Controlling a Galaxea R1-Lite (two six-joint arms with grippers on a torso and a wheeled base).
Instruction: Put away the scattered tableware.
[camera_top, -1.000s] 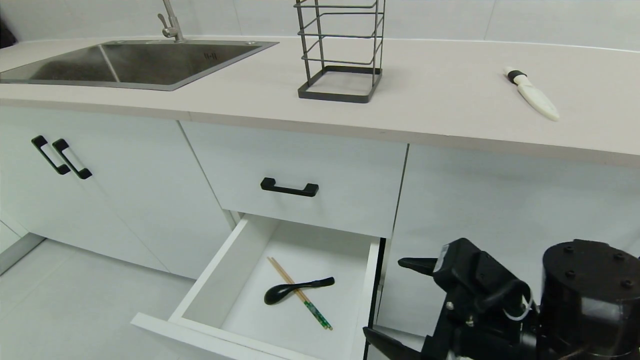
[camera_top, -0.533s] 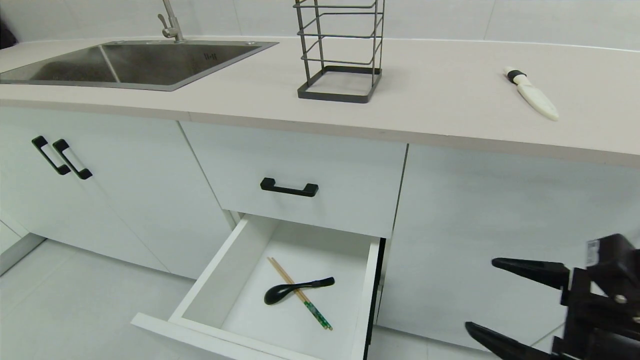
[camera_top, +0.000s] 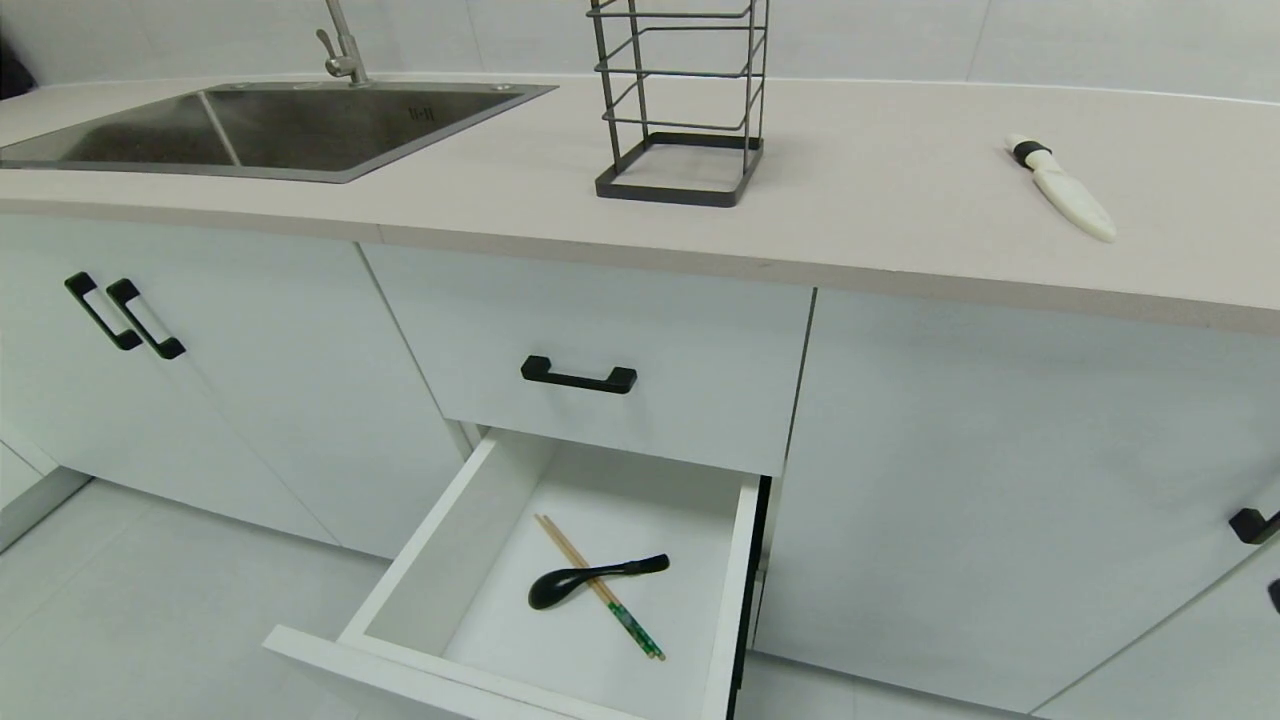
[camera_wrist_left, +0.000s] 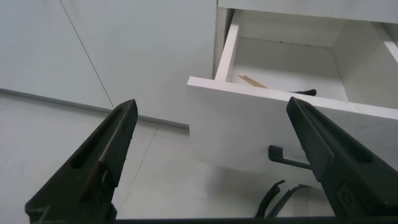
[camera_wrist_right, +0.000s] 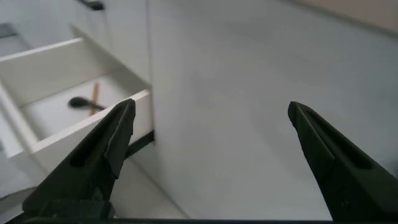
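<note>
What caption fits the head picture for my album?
Spoon and chopsticks lie in the open drawer; a knife lies on the counter.

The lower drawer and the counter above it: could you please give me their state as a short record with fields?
Drawers: lower drawer pulled open; upper drawer shut
In the open one: black spoon lying across the chopsticks
On the counter: white knife at the right, wire rack in the middle, sink at the left
Left claw: open, empty, facing the open drawer's front
Right claw: open, empty
</note>
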